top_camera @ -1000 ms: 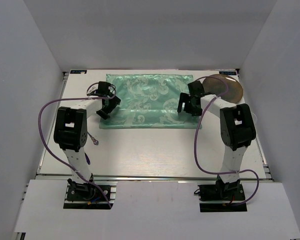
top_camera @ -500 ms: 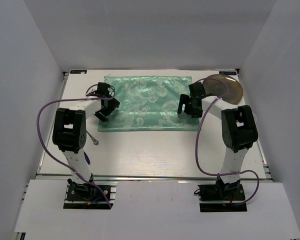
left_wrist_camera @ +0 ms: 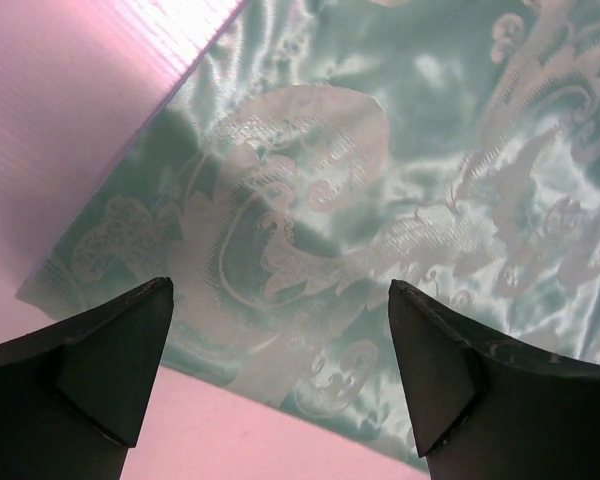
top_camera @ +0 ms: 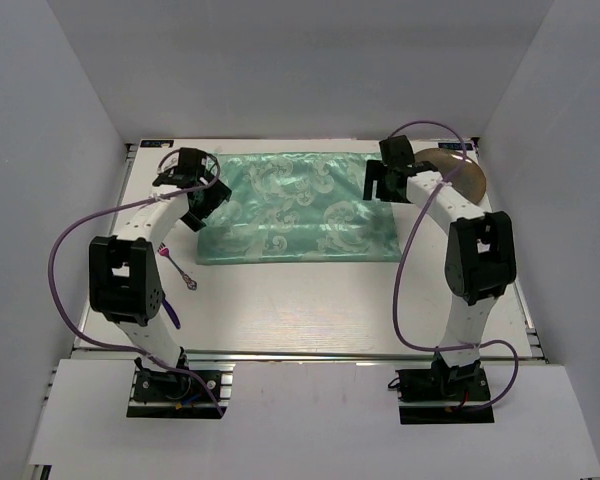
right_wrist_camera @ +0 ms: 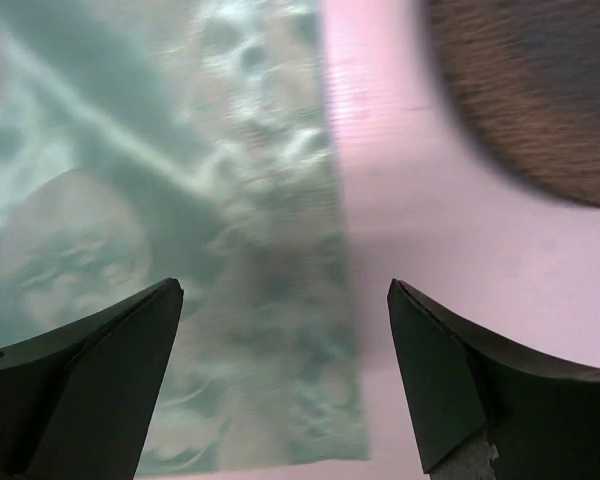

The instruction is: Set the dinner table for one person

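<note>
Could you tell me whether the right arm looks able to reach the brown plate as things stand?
Probably yes: the open right hand hovers over the right edge of the green cloth, close beside the brown plate, with only bare dinner table between them.

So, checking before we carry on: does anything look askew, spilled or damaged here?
Nothing stands out. The cloth lies flat and square on the table; the plate sits clear of it, by its far right corner.
</note>
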You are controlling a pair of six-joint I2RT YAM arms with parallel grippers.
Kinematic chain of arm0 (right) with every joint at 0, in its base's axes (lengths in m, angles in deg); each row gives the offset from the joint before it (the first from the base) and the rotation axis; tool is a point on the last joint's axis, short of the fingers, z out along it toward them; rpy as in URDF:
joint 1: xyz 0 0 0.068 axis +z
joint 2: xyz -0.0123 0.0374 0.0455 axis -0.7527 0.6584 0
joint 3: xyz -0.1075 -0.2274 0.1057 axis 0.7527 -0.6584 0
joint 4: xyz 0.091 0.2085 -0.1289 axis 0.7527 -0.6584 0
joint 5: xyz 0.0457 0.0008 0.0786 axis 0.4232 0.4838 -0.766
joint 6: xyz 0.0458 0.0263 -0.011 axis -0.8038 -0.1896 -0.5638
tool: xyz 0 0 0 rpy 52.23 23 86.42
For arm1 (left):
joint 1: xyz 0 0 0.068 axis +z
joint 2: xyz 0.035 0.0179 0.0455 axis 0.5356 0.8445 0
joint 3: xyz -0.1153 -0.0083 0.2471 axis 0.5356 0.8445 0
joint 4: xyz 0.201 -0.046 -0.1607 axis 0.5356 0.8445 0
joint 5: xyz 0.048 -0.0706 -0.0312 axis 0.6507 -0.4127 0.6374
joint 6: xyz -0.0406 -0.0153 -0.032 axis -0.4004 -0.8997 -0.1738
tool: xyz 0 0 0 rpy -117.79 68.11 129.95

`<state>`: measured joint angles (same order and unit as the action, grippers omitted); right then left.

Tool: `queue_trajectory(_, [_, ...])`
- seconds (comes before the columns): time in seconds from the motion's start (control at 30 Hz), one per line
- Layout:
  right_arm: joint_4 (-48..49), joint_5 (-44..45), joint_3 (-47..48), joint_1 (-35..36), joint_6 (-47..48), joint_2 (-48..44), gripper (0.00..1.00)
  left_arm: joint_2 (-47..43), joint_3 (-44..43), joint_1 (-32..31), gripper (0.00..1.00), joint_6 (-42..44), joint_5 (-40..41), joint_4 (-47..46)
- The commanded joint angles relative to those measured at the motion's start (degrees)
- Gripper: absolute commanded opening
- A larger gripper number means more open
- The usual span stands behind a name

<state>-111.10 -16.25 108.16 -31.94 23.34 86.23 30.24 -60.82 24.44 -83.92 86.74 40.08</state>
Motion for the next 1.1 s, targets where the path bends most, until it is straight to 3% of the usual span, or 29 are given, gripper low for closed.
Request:
queue_trajectory(0.0, [-1.1,19.9,0.4,-0.1,7.0,-1.4,0.89,-5.2,-4.6,-0.3,0.98,6.8,-3.2,6.2])
queue_trajectory(0.1, [-2.3,29.3,4.1,-0.3,13.9,2.8,0.89,-10.6,-3.0,-0.3,0.98,15.0,-8.6,6.4])
queue_trajectory(0.17, [3.6,35.3,1.9,-0.4,20.9,3.6,0.89,-15.5,0.0,-0.3,0.98,20.0,-13.9,7.1])
queue_trajectory(0.37, [9.6,36.3,1.3,-0.3,30.3,9.9,0.89,-31.0,11.6,-0.3,0.98,26.7,-22.2,3.2])
queue_trajectory(0.57, [14.0,28.2,0.1,-1.2,37.8,12.6,0.89,-34.5,14.0,-0.5,0.98,28.4,-16.8,3.5])
queue_trajectory(0.77, [23.6,22.0,-8.0,-2.3,46.0,11.9,0.89,-32.8,18.3,0.3,0.98,28.9,-21.5,-1.1])
queue_trajectory(1.07, [18.3,10.0,-3.1,-5.6,51.4,17.6,0.84,-38.2,21.1,0.3,0.98,29.0,-17.3,-1.4])
